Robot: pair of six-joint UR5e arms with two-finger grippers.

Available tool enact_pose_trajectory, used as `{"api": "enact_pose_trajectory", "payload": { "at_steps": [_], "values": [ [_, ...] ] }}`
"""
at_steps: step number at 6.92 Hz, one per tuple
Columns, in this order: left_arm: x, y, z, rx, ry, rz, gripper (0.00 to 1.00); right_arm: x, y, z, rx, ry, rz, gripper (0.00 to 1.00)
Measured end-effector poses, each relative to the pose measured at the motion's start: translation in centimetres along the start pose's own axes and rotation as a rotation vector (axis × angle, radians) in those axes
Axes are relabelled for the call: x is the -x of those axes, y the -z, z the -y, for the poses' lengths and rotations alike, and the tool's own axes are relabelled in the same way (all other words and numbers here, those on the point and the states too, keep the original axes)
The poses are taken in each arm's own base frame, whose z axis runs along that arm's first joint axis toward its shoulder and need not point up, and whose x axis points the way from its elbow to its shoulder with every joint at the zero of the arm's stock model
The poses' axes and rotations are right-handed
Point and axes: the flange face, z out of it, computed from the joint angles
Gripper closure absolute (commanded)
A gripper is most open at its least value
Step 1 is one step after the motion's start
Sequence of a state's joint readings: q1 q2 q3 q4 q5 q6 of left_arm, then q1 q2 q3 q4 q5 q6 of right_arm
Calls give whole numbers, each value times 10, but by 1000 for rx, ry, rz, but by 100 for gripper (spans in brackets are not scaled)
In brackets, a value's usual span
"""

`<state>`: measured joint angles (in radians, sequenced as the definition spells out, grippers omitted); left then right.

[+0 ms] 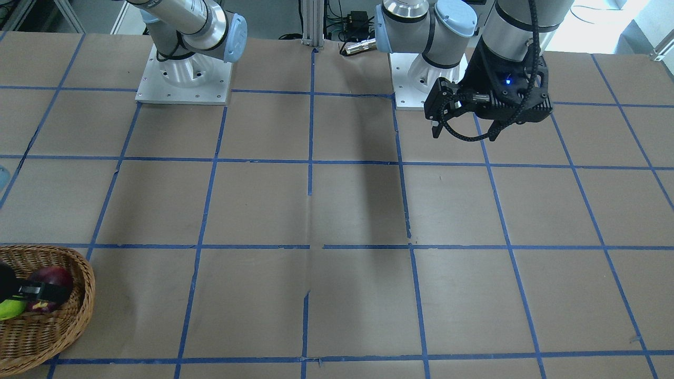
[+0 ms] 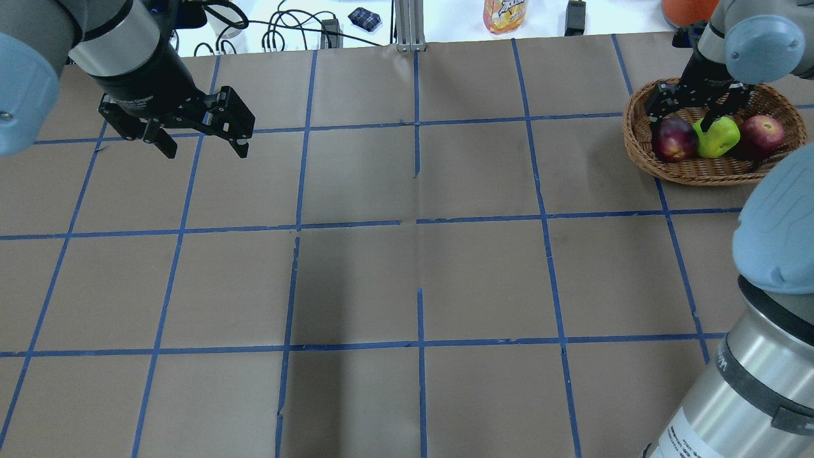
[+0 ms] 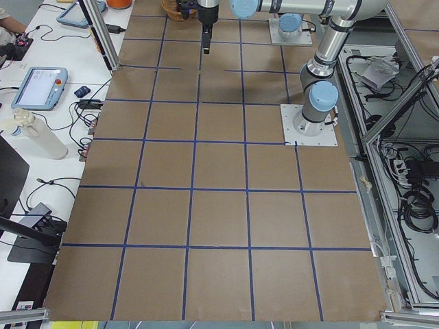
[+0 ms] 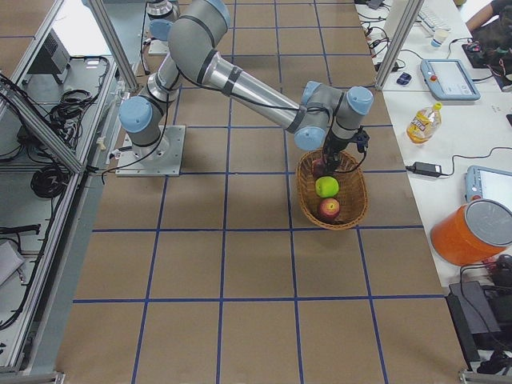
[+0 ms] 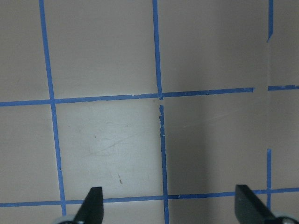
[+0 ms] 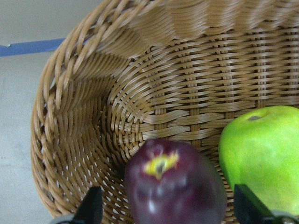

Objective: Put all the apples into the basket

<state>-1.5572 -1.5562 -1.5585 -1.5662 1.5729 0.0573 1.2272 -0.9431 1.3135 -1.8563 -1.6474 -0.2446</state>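
Observation:
The wicker basket [image 2: 638, 149] stands at the far right of the table. In it lie the purple-maroon apple [image 2: 675, 138], the lime green apple [image 2: 717, 137] and the red apple [image 2: 761, 131]. My right gripper [image 2: 683, 116] reaches down into the basket, open. In the right wrist view its fingertips [image 6: 93, 207] stand on either side of the purple apple [image 6: 173, 184], apart from it, with the green apple [image 6: 261, 156] beside it. My left gripper [image 2: 205, 149] hangs open and empty over bare table at the far left; it also shows in the left wrist view [image 5: 170, 210].
The right arm's elbow [image 2: 776, 235] looms over the near right of the table. Both arm bases [image 1: 184, 79] stand at the robot's edge. A juice bottle [image 2: 505, 13] and cables lie beyond the far edge. Blue tape lines grid the brown tabletop [image 2: 413, 280].

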Motion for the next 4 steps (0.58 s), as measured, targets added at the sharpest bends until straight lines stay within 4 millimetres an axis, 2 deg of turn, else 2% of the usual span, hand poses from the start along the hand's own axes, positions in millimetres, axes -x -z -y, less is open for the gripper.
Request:
{"api": "enact_pose_trajectory", "payload": {
  "at_steps": [1,2,3,4],
  "values": [
    [0,0,0,0,1,0,0,0,12,-2,-14,-1,-4,0],
    [0,0,0,-1,3,0,0,5,41,-13,-25,0,1,0],
    [0,0,0,-1,6,-1,0,15,84,-36,-32,2,30,0],
    [0,1,0,-1,7,-1,0,32,134,-67,-52,10,61,0]
  ]
}}
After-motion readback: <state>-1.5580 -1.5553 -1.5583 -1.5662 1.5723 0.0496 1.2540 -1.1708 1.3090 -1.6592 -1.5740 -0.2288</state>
